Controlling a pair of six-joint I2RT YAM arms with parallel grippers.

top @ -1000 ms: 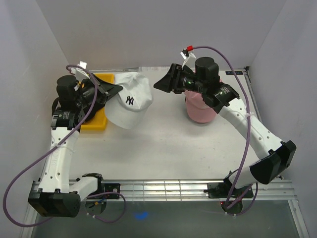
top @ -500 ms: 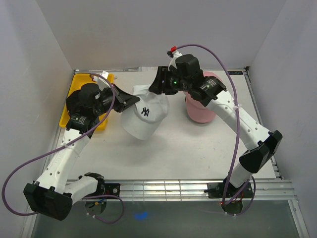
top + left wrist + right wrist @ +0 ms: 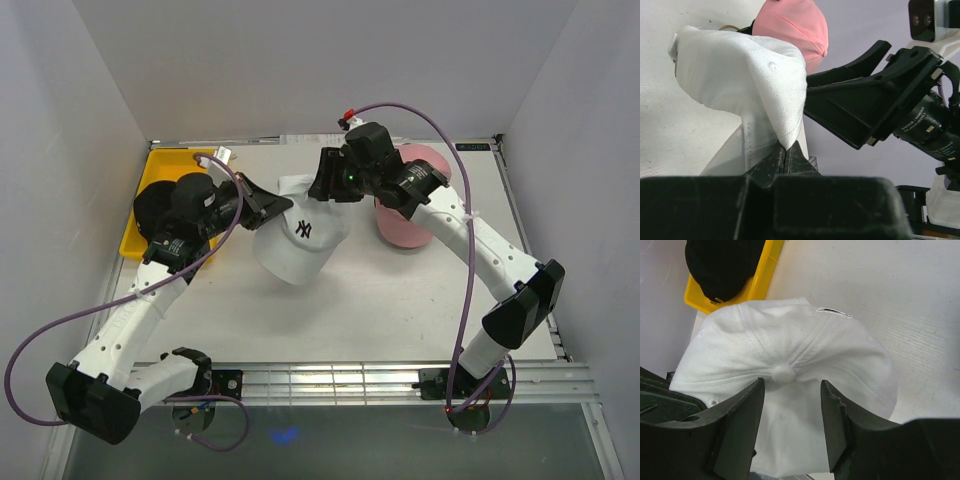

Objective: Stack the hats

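Top view: the white cap looks to be lifted off the table near the middle. It's pinched at its left edge by the left gripper, jaws squeezed together on the fabric. The cap's long axis runs roughly far to near, with the brim at the near end. The right gripper is parked at the cap's far side, so that arm is the nearer one to the pink cap, which sits just to the right. A yellow tray is tucked into the far left corner.

Left wrist view: white cloth can be seen clamped right at the fingertips, with the pink cap beyond it and the right gripper's black fingers close by.

Right wrist view: the crown is looked straight down on, its top button sitting between fingers that are spread apart. Nothing is gripped yet, and whether they touch the cloth can't be told. The tray is seen holding a black cap.

So a handover probably just needs those open jaws brought down over the crown.
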